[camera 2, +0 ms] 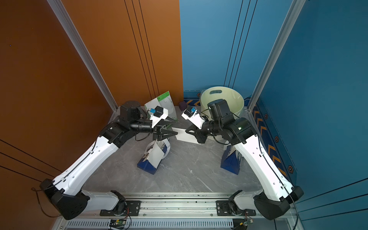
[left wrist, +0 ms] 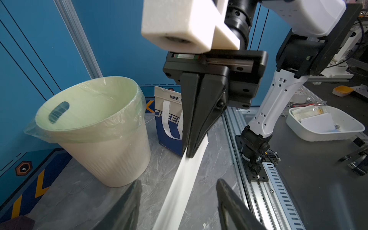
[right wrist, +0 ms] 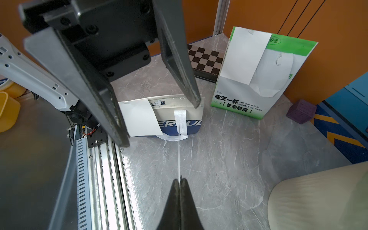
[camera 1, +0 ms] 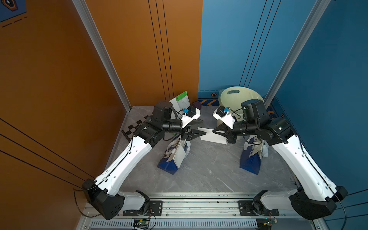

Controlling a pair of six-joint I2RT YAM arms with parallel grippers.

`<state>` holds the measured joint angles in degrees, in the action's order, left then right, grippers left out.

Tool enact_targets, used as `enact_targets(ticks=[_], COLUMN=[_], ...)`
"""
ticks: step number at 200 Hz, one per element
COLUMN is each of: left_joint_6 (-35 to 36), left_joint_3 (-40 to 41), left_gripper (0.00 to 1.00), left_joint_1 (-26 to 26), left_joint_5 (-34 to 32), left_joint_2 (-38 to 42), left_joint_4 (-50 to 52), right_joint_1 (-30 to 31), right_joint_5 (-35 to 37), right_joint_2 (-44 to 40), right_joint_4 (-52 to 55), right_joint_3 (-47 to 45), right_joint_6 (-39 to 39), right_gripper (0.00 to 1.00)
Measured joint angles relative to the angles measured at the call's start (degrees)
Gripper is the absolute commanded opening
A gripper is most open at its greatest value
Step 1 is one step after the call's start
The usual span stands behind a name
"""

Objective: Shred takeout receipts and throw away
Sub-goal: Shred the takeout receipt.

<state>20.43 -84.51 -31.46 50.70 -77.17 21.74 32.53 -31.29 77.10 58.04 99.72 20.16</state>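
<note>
One white takeout receipt [camera 1: 211, 137] [camera 2: 184, 137] hangs in the air mid-table. My right gripper [camera 1: 213, 131] [right wrist: 180, 180] is shut on its edge; in the right wrist view the takeout receipt [right wrist: 179, 159] shows edge-on as a thin line. My left gripper [camera 1: 204, 126] [left wrist: 179, 180] is open, its fingers on either side of the receipt's [left wrist: 179, 189] other end and apart from it. A second receipt [right wrist: 139, 119] is stuck on the near blue-and-white bag [camera 1: 169, 159]. A third receipt [right wrist: 245, 55] is on the green-and-white bag [right wrist: 258, 95].
A cream bin [camera 1: 225, 99] [left wrist: 111, 159] with a plastic liner stands at the back right. Another blue-and-white bag [camera 1: 251, 159] [left wrist: 169, 119] stands under my right arm. A purple block [right wrist: 300, 111] and a checkerboard [right wrist: 205, 57] lie by the back wall.
</note>
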Motion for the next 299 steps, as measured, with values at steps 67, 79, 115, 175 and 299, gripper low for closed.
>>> enact_targets(ticks=[67, 79, 115, 175, 299], left_joint_6=[5.92, 6.56, 7.48, 8.79, 22.71], left_joint_3=[-1.55, -1.55, -1.66, -3.21, -0.37], left_gripper=[0.39, 0.37, 0.31, 0.0, 0.0], left_joint_1=[-3.06, -3.06, -3.13, -3.67, -7.82], left_joint_5=[-2.19, -2.56, -3.13, -3.39, -15.5], left_joint_2=[-2.05, -2.16, -2.51, -3.61, -0.07], left_joint_4=[5.81, 6.56, 7.45, 8.09, 5.22], right_joint_1=[0.9, 0.9, 0.96, 1.22, -3.15], right_joint_5=[-0.04, -0.17, -0.7, -1.51, -8.09], right_joint_2=[0.5, 0.5, 0.5, 0.5, 0.85], right_joint_4=[0.26, 0.48, 0.5, 0.5, -2.19], right_joint_3=[0.46, 0.46, 0.46, 0.5, -1.49], right_joint_6=[0.48, 0.59, 0.63, 0.55, -28.7], right_gripper=[0.0, 0.0, 0.0, 0.0, 0.0])
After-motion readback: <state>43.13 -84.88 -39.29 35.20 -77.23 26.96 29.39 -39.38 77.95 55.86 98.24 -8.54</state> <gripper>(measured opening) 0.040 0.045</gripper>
